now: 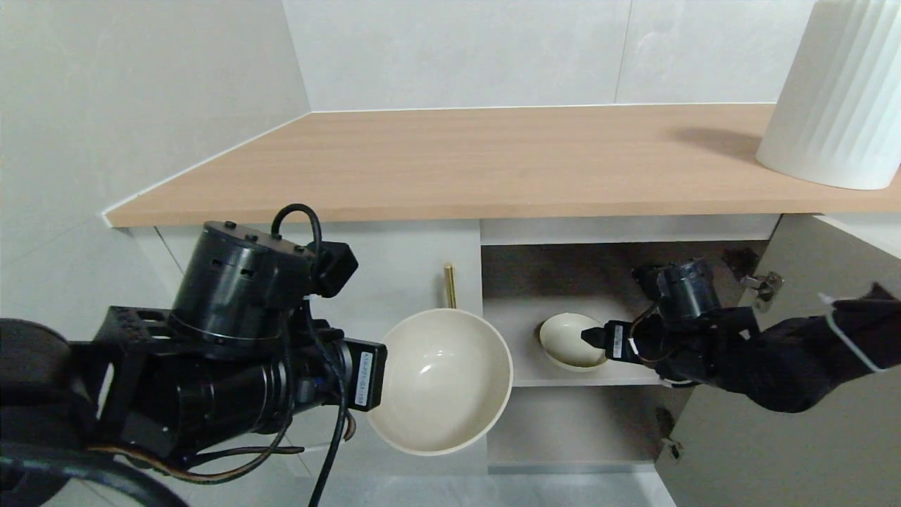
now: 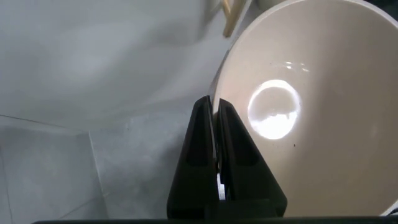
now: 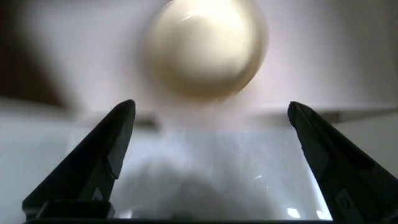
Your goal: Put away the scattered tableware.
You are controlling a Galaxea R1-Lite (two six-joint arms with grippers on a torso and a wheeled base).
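Note:
A large cream bowl (image 1: 440,380) hangs in front of the closed left cabinet door, tilted with its inside facing me. My left gripper (image 1: 374,384) is shut on its rim; in the left wrist view the gripper (image 2: 216,109) pinches the wall of that bowl (image 2: 311,118). A smaller cream bowl (image 1: 571,339) lies on the shelf (image 1: 535,373) inside the open right cabinet. My right gripper (image 1: 591,336) stands open just in front of it. The right wrist view shows the gripper (image 3: 210,107) with fingers spread wide and the small bowl (image 3: 205,46) beyond them.
A wooden countertop (image 1: 493,162) runs above the cabinets, with a white ribbed container (image 1: 838,91) at its right end. The right cabinet door (image 1: 774,436) is swung open beside my right arm. A gold handle (image 1: 449,285) sits on the closed left door.

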